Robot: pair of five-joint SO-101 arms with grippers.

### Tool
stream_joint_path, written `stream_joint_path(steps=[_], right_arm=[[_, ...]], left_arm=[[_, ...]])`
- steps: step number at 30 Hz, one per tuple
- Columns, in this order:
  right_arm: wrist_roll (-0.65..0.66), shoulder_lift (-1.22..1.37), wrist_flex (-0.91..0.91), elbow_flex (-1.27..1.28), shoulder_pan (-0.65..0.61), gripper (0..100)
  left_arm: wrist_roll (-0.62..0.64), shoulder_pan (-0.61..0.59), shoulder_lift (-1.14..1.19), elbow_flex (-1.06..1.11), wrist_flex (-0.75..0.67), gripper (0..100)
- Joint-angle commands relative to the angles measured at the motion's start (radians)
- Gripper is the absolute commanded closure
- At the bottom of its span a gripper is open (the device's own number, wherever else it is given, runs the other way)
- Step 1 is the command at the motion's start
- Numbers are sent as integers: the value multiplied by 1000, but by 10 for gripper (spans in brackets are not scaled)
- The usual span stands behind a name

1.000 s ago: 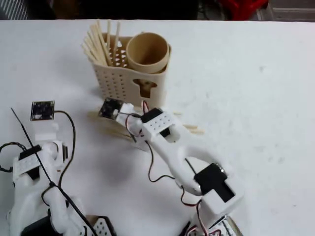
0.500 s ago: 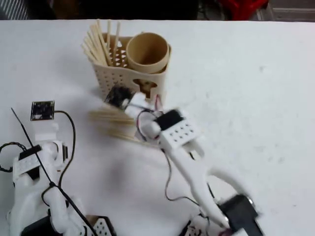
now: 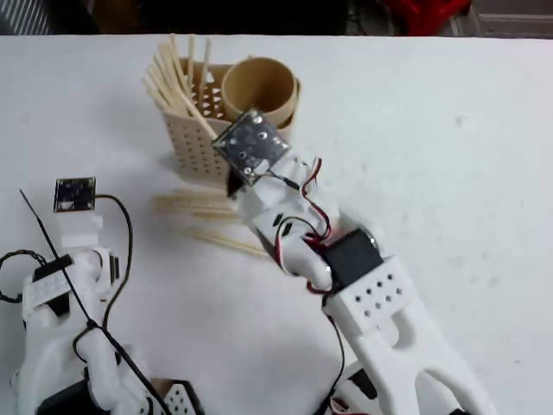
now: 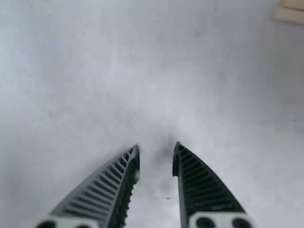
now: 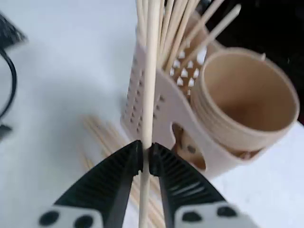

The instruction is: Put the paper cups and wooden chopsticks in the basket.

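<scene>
The perforated cream basket (image 3: 200, 143) stands at the back of the table with stacked paper cups (image 3: 259, 88) and several wooden chopsticks (image 3: 175, 73) inside. A few more chopsticks (image 3: 203, 218) lie flat on the table in front of it. My right gripper (image 5: 145, 157) is shut on one chopstick (image 5: 150, 80), held upright just in front of the basket (image 5: 159, 107) beside the cups (image 5: 247, 97). In the high view the right wrist (image 3: 251, 147) hovers at the basket's front wall. My left gripper (image 4: 156, 151) hangs slightly open over bare table, holding nothing.
The left arm (image 3: 60, 294) sits at the front left with its cables. The right arm's body (image 3: 380, 311) stretches from the front right edge toward the basket. Chopstick ends (image 4: 289, 10) show far off in the left wrist view. White tabletop lies open to the right.
The right arm rose from the loose chopsticks on the table and swung up toward the basket, carrying one chopstick. The left arm stayed still.
</scene>
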Motion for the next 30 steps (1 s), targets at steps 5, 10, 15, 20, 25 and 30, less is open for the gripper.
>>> stream_joint_path(steps=[5,10,15,20,25,30], right_arm=[[-52,61,-426,-167,-58,981],[-46,294,-759,-287,-56,981],[-51,499,-865,-436,-35,981],[-52,608,-878,-520,-10,980],[-52,619,-871,-519,-7,869],[-51,619,-831,-523,-7,839]], left_arm=[[12,-7,-7,-2,-18,871],[12,-7,-7,-2,-18,871],[14,-7,-7,-2,-18,871],[14,-7,-7,-2,-18,871],[14,-7,-7,-2,-18,871],[14,-7,-7,-2,-18,871]])
